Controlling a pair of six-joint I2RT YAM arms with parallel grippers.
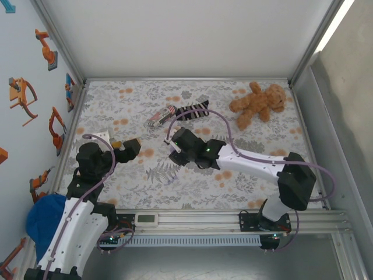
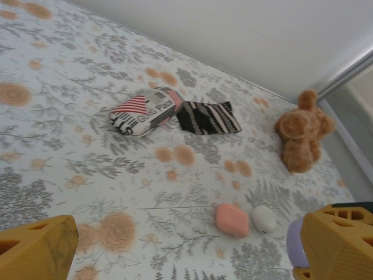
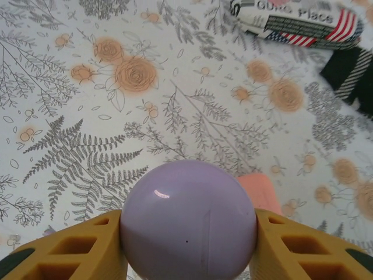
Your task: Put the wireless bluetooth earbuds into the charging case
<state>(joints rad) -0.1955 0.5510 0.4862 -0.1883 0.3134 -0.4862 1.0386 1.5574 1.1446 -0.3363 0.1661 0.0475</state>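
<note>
surface: floral print, and everything below sits on it

teddy bear: brown, lying in the far right corner, well away from the action

left tool: released, jaws spread wide, nothing in it, hovering over the near left part of the surface

right tool: clenched on the purple case, one finger on each side of the round shell

striped cloth: black and white, touching the rolled packet at the far middle

pink case and white case: side by side on the surface, just beside the right tool

earbuds: too small to be sure of. The only candidate I can spot is a pale purple speck on the surface just beside one finger of the right tool, at the bottom of the right wrist view

handling: my guess is near weightless, hard, smooth plastic that'll squirt out of a sloppy pinch. I'd take one across its widest part with the fingertips only, gently

writing: the packet reads something like "Gun… Place" with red and white stripes next to it. First word isn't clear, and I see no brand on the cases
</note>
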